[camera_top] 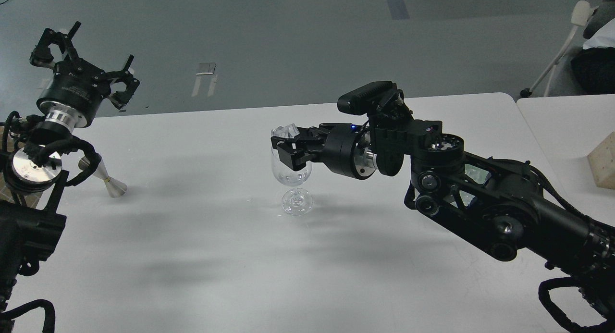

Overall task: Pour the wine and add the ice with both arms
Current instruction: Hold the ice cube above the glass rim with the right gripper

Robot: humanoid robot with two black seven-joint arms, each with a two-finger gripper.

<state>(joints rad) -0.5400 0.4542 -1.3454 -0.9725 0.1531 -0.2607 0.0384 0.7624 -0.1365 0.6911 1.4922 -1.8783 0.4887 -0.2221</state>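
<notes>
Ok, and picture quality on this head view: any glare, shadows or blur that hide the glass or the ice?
Head view: sharp overall, no motion blur. Soft, diffuse shadows of both arms fall across the white table. The clear wine glass and the ice at the right gripper show low contrast against the table. Small bright highlights on the glass foot, no washout.

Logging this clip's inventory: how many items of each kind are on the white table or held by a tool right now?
Wine glass: 1, standing on the table.
Metal jigger: 1, standing upright.
Ice cube: 1 clear piece in the right tool, over the glass rim.
Beige block: 1, on the neighbouring table.
Total: 4
</notes>
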